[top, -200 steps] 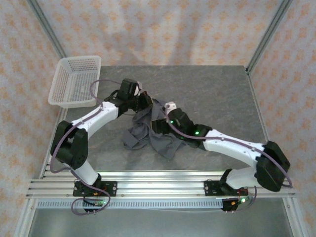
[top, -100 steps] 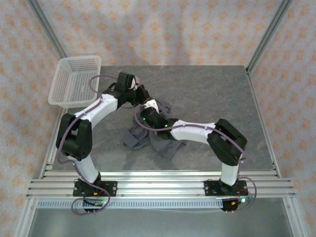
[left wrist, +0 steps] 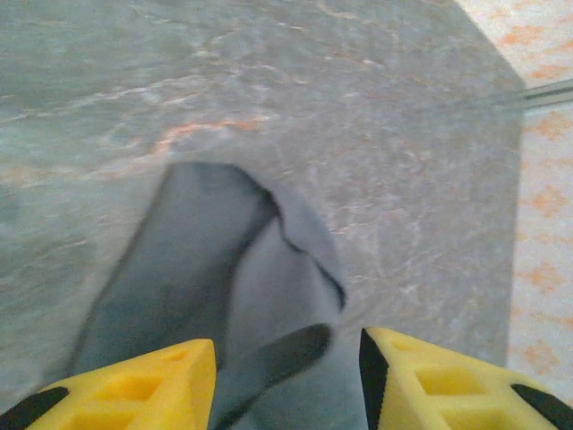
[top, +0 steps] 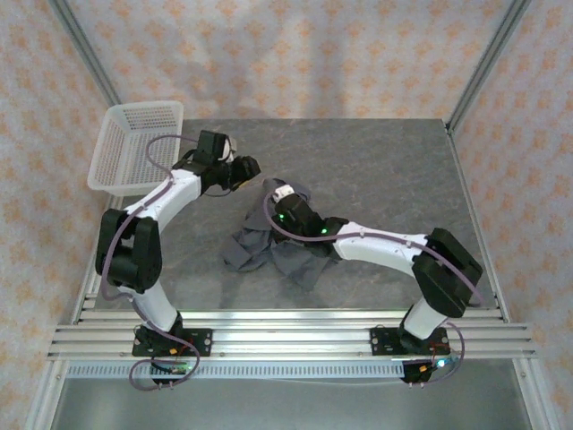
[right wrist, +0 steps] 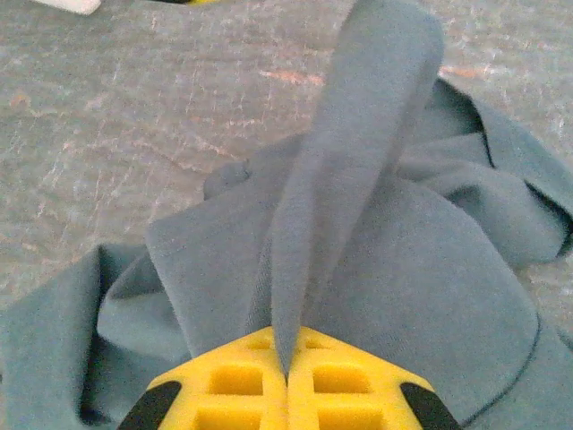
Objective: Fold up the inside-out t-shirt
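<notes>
Right gripper (right wrist: 286, 374) pinched shut on a raised ridge of the t-shirt (right wrist: 412, 269), which ran straight ahead. Left gripper (left wrist: 286, 354) hung over the cloth's edge, jaws half apart, seemingly gripping nothing.

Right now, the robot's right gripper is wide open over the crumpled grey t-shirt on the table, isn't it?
Not quite: it is not wide open. The right gripper is shut, its jaws closed tight on a raised fold of the crumpled grey t-shirt on the table. The right wrist view shows the fold squeezed between them.
</notes>
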Robot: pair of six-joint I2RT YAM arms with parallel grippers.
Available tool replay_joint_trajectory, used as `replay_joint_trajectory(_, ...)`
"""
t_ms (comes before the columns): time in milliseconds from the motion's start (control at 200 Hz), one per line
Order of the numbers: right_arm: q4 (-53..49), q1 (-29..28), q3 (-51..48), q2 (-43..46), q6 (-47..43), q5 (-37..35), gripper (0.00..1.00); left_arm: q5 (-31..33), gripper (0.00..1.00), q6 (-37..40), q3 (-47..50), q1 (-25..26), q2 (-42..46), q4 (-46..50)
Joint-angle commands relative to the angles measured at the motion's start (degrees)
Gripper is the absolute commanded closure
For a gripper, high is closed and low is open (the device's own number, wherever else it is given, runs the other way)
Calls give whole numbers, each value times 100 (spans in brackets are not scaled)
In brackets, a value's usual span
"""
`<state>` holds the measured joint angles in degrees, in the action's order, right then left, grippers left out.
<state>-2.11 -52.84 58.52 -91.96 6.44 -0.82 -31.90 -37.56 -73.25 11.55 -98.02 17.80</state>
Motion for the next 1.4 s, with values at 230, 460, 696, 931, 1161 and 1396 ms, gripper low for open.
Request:
replay_joint_trajectory(230,209,257,-874,684,-227,1418,97,-919,60,401,1843,75,1028,-592)
replay_joint_trajectory(460,171,411,-1323,1105,275,784,94,-998,59,579,1971,401,1016,-677)
replay_joint_trajectory(696,-357,494,-2424,2229,861,-143,63,-583,58,662,1987,676,1309,-532)
replay_joint_trajectory(931,-750,128,-1140,2078,257,61,58,9,56,630,2032,787,1575,-392)
replay_joint_trajectory(1161,-2252,171,1332,-19,-463,188,59,1058,52,531,2319,787,2422,14)
replay_joint_trajectory(1396,-3476,495,2544,-1059,-991,967,57,1908,49,377,2810,721,3409,235)
